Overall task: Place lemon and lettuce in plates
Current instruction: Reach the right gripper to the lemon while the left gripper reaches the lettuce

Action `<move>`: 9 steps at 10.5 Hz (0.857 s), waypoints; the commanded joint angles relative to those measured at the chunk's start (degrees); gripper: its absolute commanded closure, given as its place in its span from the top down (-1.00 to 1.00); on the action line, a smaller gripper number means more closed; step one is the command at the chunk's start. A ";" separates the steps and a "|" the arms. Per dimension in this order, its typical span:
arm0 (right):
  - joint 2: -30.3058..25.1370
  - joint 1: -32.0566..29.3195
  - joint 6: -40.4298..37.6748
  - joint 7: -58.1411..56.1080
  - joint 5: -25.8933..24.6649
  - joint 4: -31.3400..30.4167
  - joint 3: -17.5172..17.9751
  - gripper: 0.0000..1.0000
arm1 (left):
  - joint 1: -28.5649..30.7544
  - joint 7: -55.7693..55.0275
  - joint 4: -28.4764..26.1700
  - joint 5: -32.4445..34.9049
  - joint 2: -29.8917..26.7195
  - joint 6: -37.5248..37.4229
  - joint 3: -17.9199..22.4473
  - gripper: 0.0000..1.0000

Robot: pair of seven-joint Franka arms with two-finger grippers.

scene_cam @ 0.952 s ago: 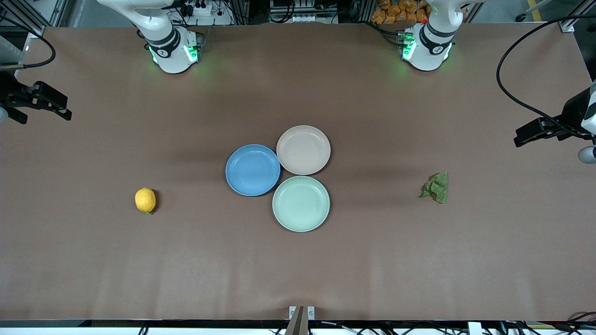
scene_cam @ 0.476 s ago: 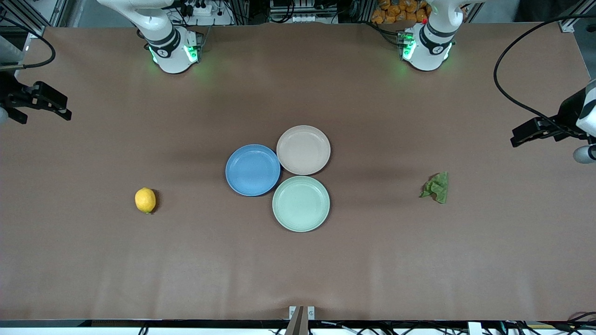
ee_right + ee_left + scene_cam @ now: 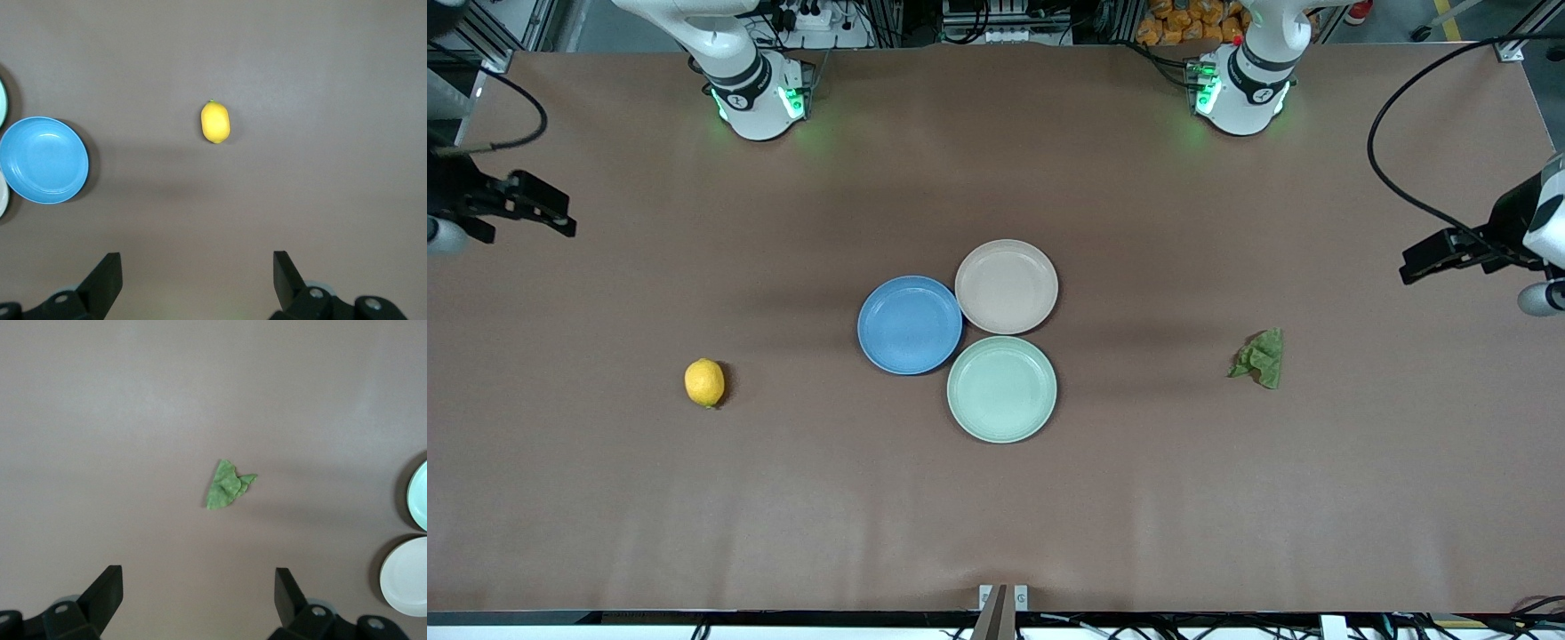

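On the table, lemon: we see the lemon [image 3: 704, 382] lying free toward the right arm's end, well apart from the plates and a little nearer the front camera than the blue plate [image 3: 910, 324].
Lettuce: the lettuce [image 3: 1260, 358] lies on bare tabletop toward the left arm's end, also well apart from the plates.
Plates: the blue plate and the beige-pink plate [image 3: 1007, 286] sit touching at mid-table, both empty; a mint-green plate [image 3: 1001, 388] touches both, nearest the front camera.
Right gripper: our right gripper [image 3: 541, 214] hangs high over the table's edge at its own end, fingers spread wide and holding nothing; its wrist view has the lemon [image 3: 215, 122] between and ahead of the fingers.
Left gripper: our left gripper [image 3: 1430, 264] hangs over its own end, fingers likewise spread and empty, with the lettuce [image 3: 227, 485] centred ahead.
Step in hand: we judge both arms are at the approach; nothing is grasped or placed yet.
Next move: each gripper must travel over its item, descend, and close, gently on the thin, floppy leaf.
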 commanded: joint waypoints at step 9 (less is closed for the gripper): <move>3.23 0.30 22.76 0.36 -1.02 -18.83 -1.19 1.00 | -2.20 -0.30 -1.55 1.23 19.27 13.73 0.05 1.00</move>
